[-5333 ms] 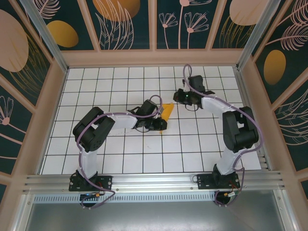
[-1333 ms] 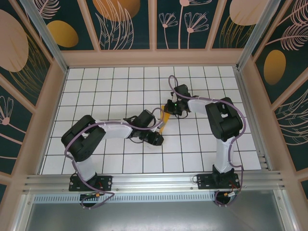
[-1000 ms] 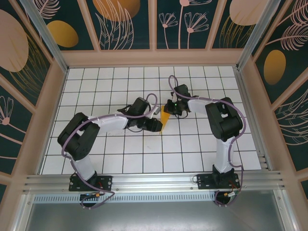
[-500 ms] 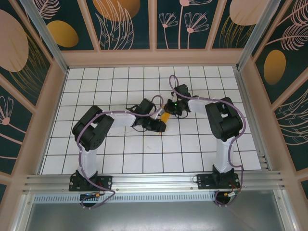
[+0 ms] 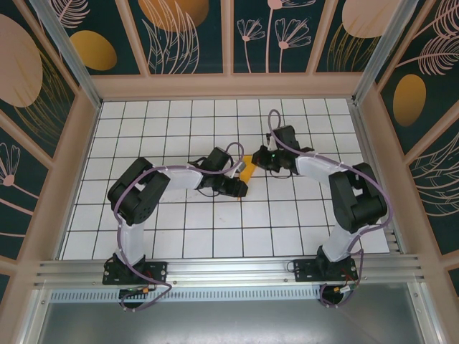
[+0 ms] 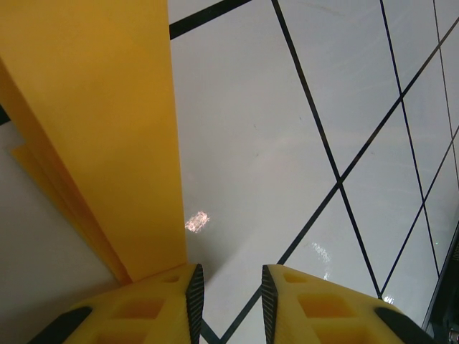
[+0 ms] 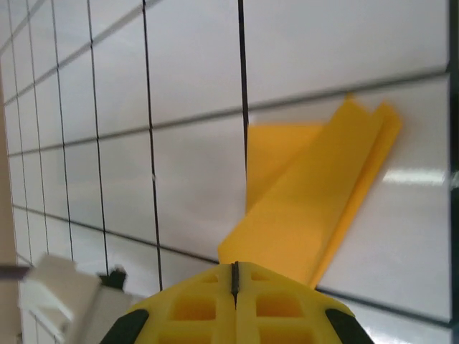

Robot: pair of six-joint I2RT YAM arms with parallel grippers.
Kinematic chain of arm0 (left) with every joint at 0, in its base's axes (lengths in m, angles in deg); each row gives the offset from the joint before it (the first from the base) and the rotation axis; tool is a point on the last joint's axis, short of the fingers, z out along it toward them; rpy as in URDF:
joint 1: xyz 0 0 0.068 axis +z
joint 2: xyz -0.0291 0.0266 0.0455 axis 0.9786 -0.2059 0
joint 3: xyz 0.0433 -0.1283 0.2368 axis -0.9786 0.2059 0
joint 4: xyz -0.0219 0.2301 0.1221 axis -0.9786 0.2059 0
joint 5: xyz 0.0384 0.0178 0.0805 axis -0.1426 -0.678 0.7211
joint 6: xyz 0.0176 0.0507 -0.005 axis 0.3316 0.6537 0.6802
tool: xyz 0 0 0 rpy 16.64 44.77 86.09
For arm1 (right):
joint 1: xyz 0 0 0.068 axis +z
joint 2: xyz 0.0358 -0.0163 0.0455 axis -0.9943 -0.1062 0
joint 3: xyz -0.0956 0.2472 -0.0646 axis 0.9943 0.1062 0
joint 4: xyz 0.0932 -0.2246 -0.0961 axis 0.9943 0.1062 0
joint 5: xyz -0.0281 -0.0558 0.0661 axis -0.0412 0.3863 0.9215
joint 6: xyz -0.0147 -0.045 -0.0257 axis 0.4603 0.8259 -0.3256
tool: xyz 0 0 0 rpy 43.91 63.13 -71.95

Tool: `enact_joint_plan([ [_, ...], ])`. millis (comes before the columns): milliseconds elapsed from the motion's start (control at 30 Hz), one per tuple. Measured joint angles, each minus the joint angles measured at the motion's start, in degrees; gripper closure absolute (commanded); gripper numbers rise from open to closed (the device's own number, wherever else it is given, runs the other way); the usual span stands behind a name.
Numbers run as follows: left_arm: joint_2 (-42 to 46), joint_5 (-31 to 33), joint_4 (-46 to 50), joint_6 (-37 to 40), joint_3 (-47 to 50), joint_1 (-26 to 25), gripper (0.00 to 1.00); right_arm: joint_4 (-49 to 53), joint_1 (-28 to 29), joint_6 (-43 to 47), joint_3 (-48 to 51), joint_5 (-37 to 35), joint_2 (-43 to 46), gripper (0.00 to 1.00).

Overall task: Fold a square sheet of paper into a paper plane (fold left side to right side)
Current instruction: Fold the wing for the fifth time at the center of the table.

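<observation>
Folded paper (image 7: 308, 208) — layered, just ahead of right gripper (image 7: 234, 271)

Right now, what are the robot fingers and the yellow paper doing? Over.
Left fingers slightly apart, empty, beside folded paper. Right fingers shut at paper's edge, grip unclear. Nothing in the way.

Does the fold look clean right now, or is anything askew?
The paper is not flush: in the right wrist view its far corners sit offset, one layer peeking past the other, and a flap splays out sideways. The left wrist view shows stepped layer edges.
</observation>
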Motion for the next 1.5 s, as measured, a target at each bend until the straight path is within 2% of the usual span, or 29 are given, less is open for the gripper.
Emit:
enact_joint_plan([
  [233, 0.0, 0.2, 0.0, 0.0, 0.0, 0.0, 0.69, -2.8, 4.2, -3.8, 2.4, 1.6, -3.1, 1.00],
  [733, 0.2, 1.5, 0.1, 0.0, 0.2, -0.4, 0.69, -6.1, 5.1, -6.5, 2.6, 0.1, -8.5, 1.00],
  [1200, 0.7, 2.1, -2.3, -1.2, 1.7, -0.4, 0.70, -2.3, 5.4, -0.5, -0.9, -5.8, -9.2, 1.00],
  [1500, 0.8, 2.1, -3.0, -1.2, 2.1, -0.4, 0.70, 0.1, 4.0, 1.7, -3.7, -5.1, -10.9, 1.00],
])
